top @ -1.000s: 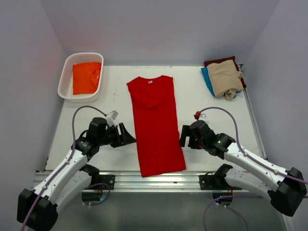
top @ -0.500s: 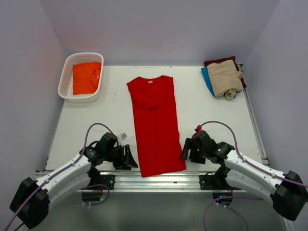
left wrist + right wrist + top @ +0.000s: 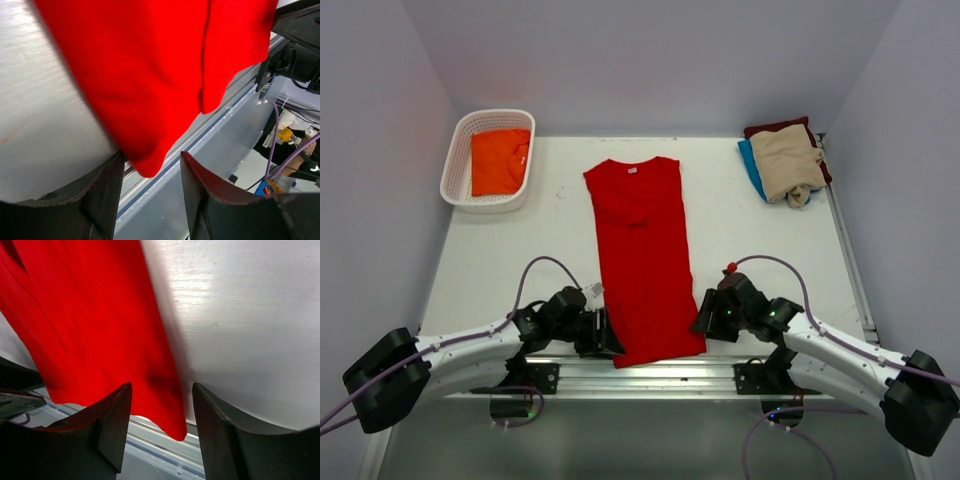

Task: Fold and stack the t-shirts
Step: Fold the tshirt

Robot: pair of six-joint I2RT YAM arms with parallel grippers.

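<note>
A large red t-shirt (image 3: 642, 250), folded to a long strip with a small white tag at its collar, lies down the middle of the table. Its hem hangs slightly over the near edge. My left gripper (image 3: 605, 340) is at the hem's left corner. In the left wrist view that red corner (image 3: 150, 167) sits between the open jaws of my left gripper (image 3: 152, 157), ungripped. My right gripper (image 3: 703, 322) is at the hem's right corner. The right wrist view has the red cloth (image 3: 100, 325) between the open jaws of my right gripper (image 3: 161, 387).
A white slotted basket (image 3: 460, 160) at the back left holds an orange t-shirt (image 3: 500, 160). At the back right a beige t-shirt (image 3: 785, 160) lies on a maroon (image 3: 775, 128) and a blue one (image 3: 752, 168). A metal rail (image 3: 640, 375) runs along the near edge.
Both arms have swung down from beside the shirt's middle to the hem corners at the near edge. Both pairs of jaws have narrowed, the right pair more.
</note>
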